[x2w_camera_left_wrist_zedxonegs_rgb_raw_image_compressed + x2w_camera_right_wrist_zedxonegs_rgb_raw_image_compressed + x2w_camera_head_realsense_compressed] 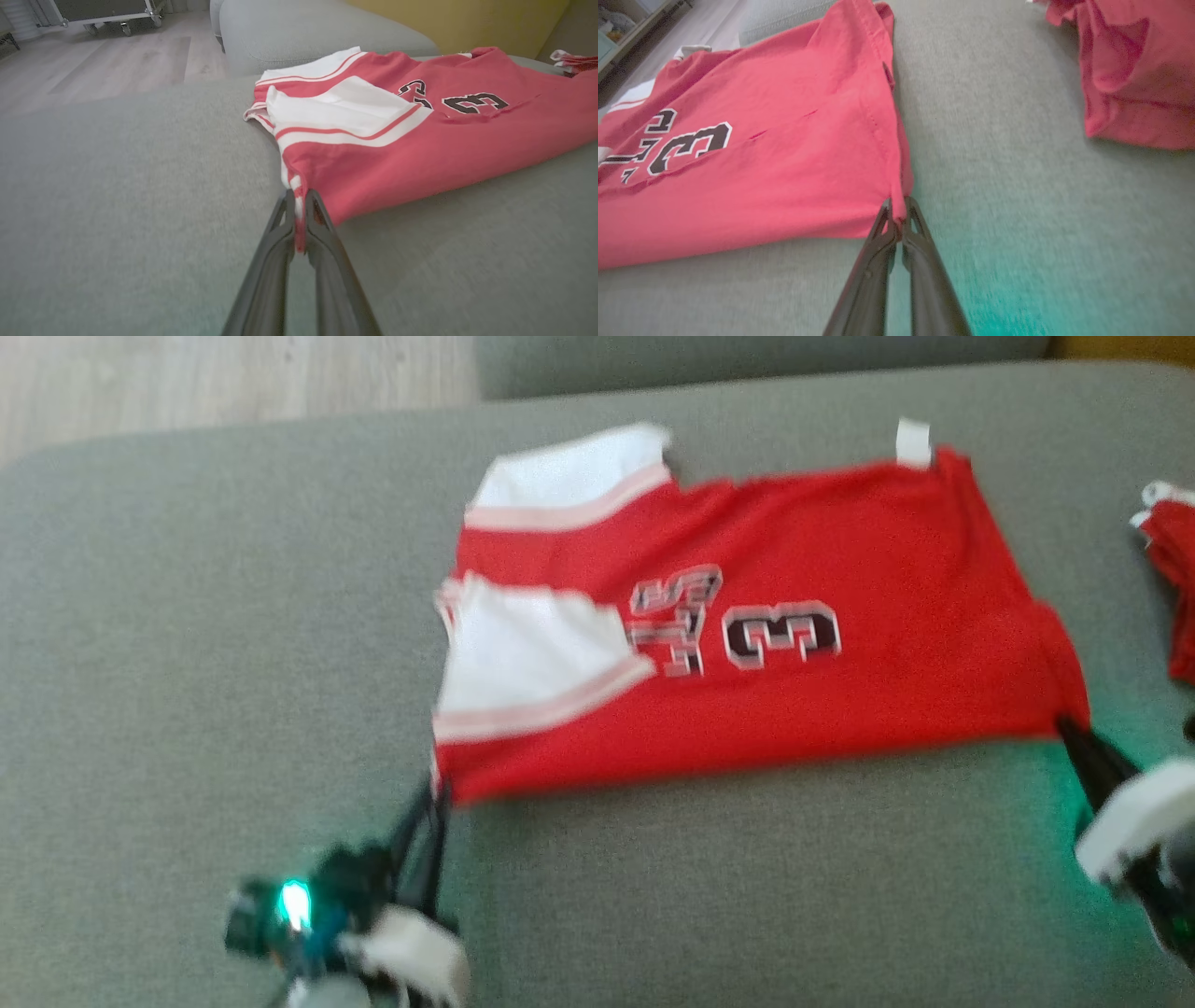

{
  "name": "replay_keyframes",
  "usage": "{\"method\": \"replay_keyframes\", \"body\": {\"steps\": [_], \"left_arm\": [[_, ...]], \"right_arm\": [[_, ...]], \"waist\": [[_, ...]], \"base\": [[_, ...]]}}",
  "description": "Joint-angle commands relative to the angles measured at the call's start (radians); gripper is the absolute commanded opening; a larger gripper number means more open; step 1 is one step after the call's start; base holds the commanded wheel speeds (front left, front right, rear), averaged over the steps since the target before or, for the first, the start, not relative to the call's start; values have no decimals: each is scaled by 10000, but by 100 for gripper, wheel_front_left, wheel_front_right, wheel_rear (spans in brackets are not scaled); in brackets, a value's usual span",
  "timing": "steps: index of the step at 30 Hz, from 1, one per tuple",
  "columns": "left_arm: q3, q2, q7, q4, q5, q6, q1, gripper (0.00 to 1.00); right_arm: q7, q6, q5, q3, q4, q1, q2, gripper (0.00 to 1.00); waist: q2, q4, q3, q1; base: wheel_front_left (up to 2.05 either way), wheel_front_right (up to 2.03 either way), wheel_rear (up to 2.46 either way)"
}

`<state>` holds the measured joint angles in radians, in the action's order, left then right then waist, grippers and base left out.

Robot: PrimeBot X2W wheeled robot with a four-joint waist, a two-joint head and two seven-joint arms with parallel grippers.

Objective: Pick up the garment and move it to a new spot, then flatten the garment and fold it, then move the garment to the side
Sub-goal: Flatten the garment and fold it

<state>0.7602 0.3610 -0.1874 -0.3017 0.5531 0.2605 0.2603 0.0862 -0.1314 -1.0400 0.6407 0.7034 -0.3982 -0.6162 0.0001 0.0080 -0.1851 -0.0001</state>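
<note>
A grey cushion [187, 663] is covered near its middle by the red garment [840, 700], laid flat. The left tool [299, 219] is clamped on the garment's near-left corner, and the right tool [896, 217] on its near-right corner. Open cushion is seen toward the near and left edges. Another red cloth [1174, 588] is lying by the right edge.

We saw a red shirt [887, 551] with white sleeves [523, 653], red and white stripes [541, 709], and black letters [784, 635] edged in white. The couch [187, 663] was grey, the other cloth [1178, 579] red, the floor [187, 383] pale wood.
</note>
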Motion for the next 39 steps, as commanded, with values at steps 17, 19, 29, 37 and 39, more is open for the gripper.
{"method": "replay_keyframes", "body": {"steps": [17,19,29,37,39], "left_arm": [[566,631,258,2650,291,1109,-2935,0],[569,646,295,2691,299,1125,-2939,0],[291,1061,708,3332,13,1291,-2072,100],[-379,2006,1707,3200,-463,175,1216,100],[-402,2028,2177,2766,-481,-428,2405,100]], "right_arm": [[667,7,561,-286,-1354,3171,-1699,0],[661,7,623,-382,-1347,3203,-1673,0],[896,7,1100,-1355,-2056,3242,-1454,100],[900,7,1747,-2270,-3089,2960,-1372,100],[783,7,1941,-2419,-3330,2814,-1315,100]], "waist": [[-1,161,1002,1],[-1,153,972,1],[-1,62,407,1],[-1,-189,-614,1],[-1,-320,-916,1]], "base": [[0,0,0],[0,0,0],[0,0,0],[0,0,0],[0,0,0]]}}
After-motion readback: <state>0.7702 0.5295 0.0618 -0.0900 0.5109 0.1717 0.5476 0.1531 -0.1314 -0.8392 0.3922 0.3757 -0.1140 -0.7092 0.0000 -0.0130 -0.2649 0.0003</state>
